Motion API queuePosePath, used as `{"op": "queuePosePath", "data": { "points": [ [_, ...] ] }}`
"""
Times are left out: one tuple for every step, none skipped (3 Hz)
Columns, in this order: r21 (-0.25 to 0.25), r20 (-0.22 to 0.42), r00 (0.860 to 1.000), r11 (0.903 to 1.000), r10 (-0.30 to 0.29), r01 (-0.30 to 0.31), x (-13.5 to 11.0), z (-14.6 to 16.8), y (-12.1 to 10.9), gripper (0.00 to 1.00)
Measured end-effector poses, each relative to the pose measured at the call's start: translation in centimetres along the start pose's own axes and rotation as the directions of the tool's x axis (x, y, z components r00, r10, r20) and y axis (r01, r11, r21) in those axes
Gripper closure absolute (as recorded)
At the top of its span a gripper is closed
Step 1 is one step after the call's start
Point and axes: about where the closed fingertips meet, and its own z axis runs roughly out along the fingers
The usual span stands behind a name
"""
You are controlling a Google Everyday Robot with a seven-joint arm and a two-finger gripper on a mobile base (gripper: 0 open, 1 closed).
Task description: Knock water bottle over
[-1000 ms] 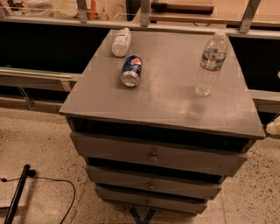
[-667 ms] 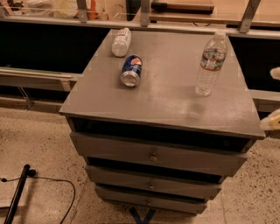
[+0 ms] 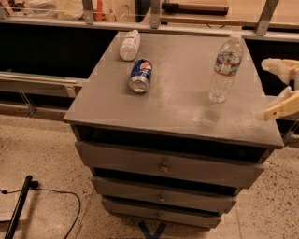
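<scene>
The water bottle (image 3: 225, 69) stands upright on the right part of the grey cabinet top (image 3: 177, 98). It is clear and ribbed, with a white cap and a blue-red-white label near its top. My gripper (image 3: 267, 88) comes in from the right edge of the view, just right of the cabinet. Its two pale fingers are spread apart, one up at bottle-label height (image 3: 275, 65) and one lower (image 3: 276, 108). It is open and empty, a short way right of the bottle and not touching it.
A blue Pepsi can (image 3: 140, 75) lies on its side left of centre. A shorter clear bottle (image 3: 129, 45) lies at the back left. The cabinet has drawers (image 3: 163, 165) below. A glass railing (image 3: 154, 14) runs behind. A black cable (image 3: 51, 205) lies on the floor at lower left.
My gripper has come further into view from the right, toward the water bottle, and both fingers now show. The bottle, can and short bottle have not moved.
</scene>
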Motion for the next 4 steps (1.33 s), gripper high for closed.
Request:
{"op": "queuePosePath", "data": {
  "points": [
    [0.03, 0.073, 0.997, 0.9993, -0.025, 0.023, -1.5, 2.5, -1.7, 0.0],
    [0.056, 0.143, 0.989, 0.9984, -0.019, 0.012, -2.5, 5.5, -3.7, 0.0],
    [0.053, 0.181, 0.984, 0.9986, -0.005, -0.005, -2.7, 8.0, -5.1, 0.0],
    [0.058, 0.203, 0.979, 0.9981, 0.009, -0.021, -2.5, 9.6, -6.4, 0.14]
  ]
}}
